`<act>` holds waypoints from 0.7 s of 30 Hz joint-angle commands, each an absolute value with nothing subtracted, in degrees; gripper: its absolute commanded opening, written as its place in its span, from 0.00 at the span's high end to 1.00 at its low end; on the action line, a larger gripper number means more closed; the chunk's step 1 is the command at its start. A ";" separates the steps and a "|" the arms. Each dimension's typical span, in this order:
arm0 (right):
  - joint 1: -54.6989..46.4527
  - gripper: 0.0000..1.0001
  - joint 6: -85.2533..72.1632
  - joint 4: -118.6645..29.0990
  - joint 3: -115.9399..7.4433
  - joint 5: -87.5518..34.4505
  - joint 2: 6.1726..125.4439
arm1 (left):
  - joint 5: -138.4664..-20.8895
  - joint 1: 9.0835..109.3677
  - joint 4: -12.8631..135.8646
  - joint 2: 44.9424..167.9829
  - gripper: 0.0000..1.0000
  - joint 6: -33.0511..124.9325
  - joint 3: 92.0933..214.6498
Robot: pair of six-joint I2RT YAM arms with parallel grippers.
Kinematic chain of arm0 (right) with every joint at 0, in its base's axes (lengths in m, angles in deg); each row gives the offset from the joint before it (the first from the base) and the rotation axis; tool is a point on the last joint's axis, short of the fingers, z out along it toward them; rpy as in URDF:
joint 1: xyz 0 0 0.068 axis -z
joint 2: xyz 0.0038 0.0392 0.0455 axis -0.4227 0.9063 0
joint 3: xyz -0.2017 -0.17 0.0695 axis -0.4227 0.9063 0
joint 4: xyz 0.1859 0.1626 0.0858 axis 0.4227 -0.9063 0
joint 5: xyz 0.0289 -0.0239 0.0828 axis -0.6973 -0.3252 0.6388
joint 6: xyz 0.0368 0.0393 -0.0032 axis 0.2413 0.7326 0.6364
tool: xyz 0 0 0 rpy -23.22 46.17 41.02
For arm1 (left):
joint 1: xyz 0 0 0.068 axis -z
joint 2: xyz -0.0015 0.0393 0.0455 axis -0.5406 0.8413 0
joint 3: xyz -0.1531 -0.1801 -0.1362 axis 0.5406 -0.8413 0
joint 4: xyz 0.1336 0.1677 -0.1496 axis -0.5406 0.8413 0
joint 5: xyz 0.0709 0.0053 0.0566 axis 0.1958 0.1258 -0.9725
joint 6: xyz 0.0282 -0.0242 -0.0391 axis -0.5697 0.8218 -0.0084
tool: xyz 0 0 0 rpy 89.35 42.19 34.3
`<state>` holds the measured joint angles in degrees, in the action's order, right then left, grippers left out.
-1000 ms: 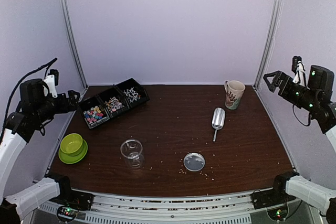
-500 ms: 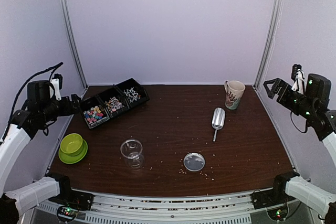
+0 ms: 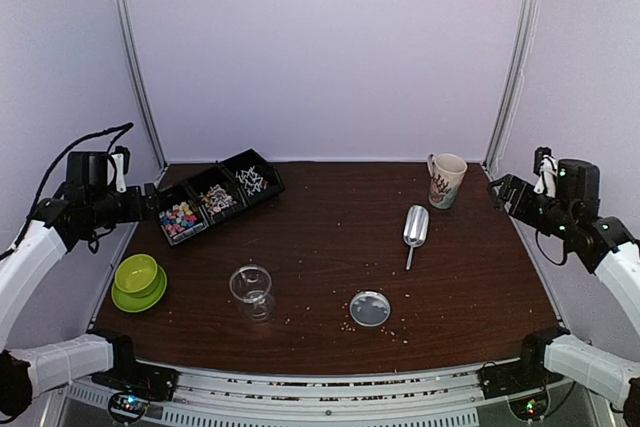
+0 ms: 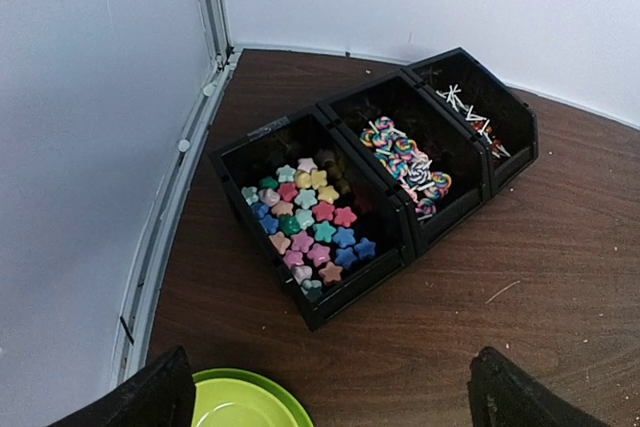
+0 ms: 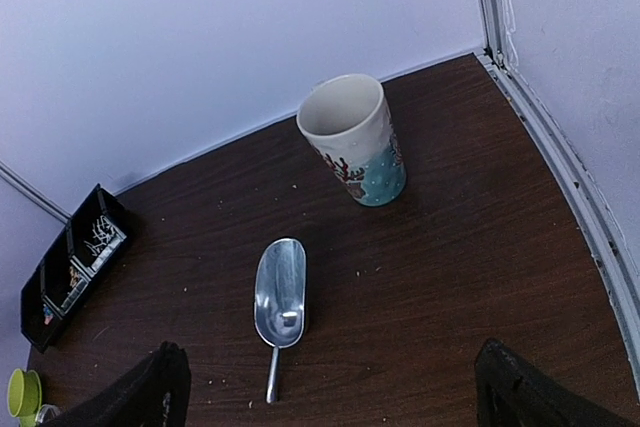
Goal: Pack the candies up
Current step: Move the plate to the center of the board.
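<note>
the candies (image 4: 308,222) lie in a black tray (image 4: 345,292) with three compartments, at the far left corner of the table (image 4: 560,277): pastel stars, striped swirls, and pieces with white sticks. the left gripper (image 4: 330,402) and the right gripper (image 5: 330,397) have their jaws wide apart and grip nothing.

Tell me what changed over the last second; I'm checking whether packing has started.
Both arms sank: the left fingers toward the candy bins, the right fingers toward the mug. Both open, nothing taken. The candies, scoop, glass, lid and green bowl stayed put.
</note>
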<state>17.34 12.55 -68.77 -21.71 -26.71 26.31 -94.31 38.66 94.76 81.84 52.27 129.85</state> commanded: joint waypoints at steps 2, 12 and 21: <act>14.19 0.00 10.16 -67.39 -21.36 -33.32 28.01 | -92.32 38.20 95.92 86.32 0.02 57.33 135.85; 4.69 0.00 5.46 -66.70 -19.14 -40.45 33.62 | -89.39 38.85 95.08 99.18 0.02 64.20 147.34; -2.36 0.01 4.39 -60.76 -14.97 -43.83 32.63 | -91.37 41.07 93.49 111.42 0.02 66.33 153.49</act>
<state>-0.21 5.03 -65.86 -17.53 -39.95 34.29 -90.70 40.06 95.96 107.13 64.32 150.85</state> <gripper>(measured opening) 0.995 0.978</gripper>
